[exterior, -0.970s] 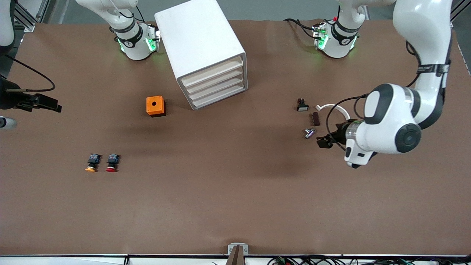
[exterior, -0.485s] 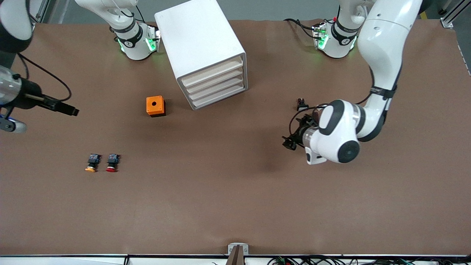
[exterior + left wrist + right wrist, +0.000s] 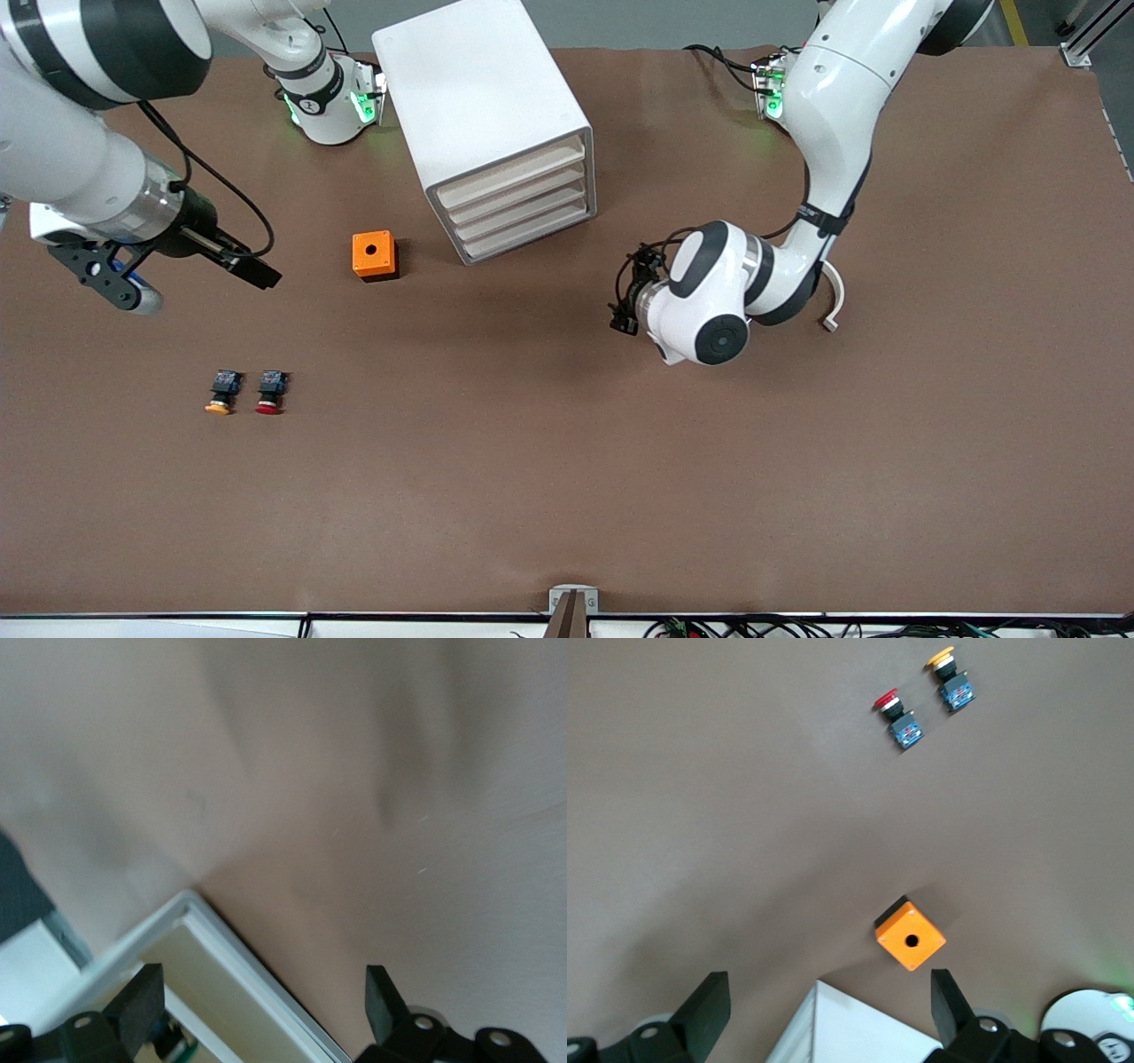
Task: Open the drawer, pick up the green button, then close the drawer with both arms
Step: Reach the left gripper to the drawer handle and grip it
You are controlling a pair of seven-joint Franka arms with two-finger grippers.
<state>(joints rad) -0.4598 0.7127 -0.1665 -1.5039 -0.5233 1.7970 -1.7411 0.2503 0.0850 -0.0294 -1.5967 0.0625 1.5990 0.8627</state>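
Observation:
The white cabinet (image 3: pixel 483 115) stands at the back middle of the table. Its four drawers (image 3: pixel 518 204) are all shut. In the left wrist view a cabinet front corner (image 3: pixel 221 983) shows close up, with a small blurred dark-and-green thing (image 3: pixel 173 1041) in a drawer gap. My left gripper (image 3: pixel 623 310) is open and empty above the table, toward the left arm's end from the drawer fronts; it also shows in its wrist view (image 3: pixel 261 992). My right gripper (image 3: pixel 257 273) is open and empty above the table beside the orange box, as its wrist view (image 3: pixel 828 988) also shows.
An orange box (image 3: pixel 375 255) with a hole on top sits beside the cabinet. A yellow-capped button (image 3: pixel 221 392) and a red-capped button (image 3: pixel 270 391) lie nearer the front camera. A white curved piece (image 3: pixel 833 297) lies by the left arm's elbow.
The left arm has swung from its end of the table toward the cabinet's drawer fronts. The right arm has come in from its end toward the orange box.

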